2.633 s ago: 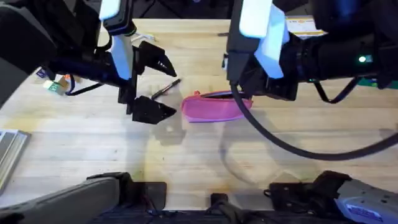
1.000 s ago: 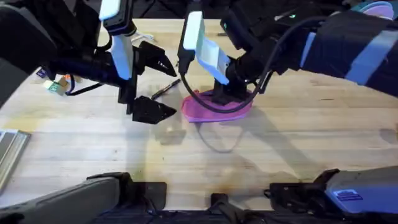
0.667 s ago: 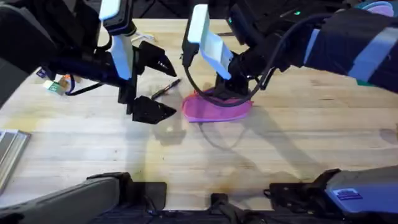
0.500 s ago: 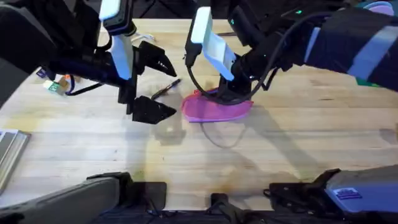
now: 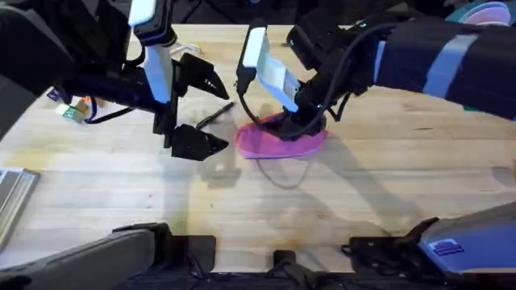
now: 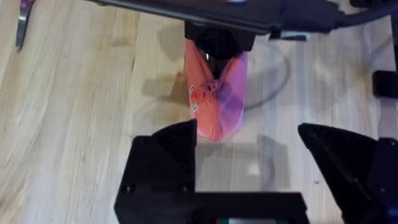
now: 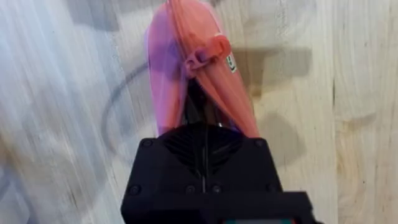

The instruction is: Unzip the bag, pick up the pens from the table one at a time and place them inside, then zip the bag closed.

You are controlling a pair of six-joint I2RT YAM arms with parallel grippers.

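The pink bag (image 5: 274,143) lies on the table (image 5: 371,193), a little right of centre. My right gripper (image 5: 295,122) reaches down onto its top from behind. In the right wrist view its fingers (image 7: 198,109) are pressed together, tips in the mouth of the bag (image 7: 211,68) between the purple lining and the pink side; anything between the tips is hidden. The zip tab (image 7: 200,56) sits at the far end. My left gripper (image 5: 201,113) hovers open just left of the bag, with a dark pen (image 5: 215,114) lying under the gap. The left wrist view shows the bag (image 6: 221,99) ahead.
Small orange and green items (image 5: 71,109) lie at the table's left side and a grey flat object (image 5: 12,193) at its left edge. A purple-and-metal tool (image 6: 22,22) lies off to one side in the left wrist view. Bare wood stretches in front of the bag.
The right arm has swung from the bag's right end to over its middle, and its gripper has come down onto the bag's top. The left arm, the pen and the bag have stayed put.
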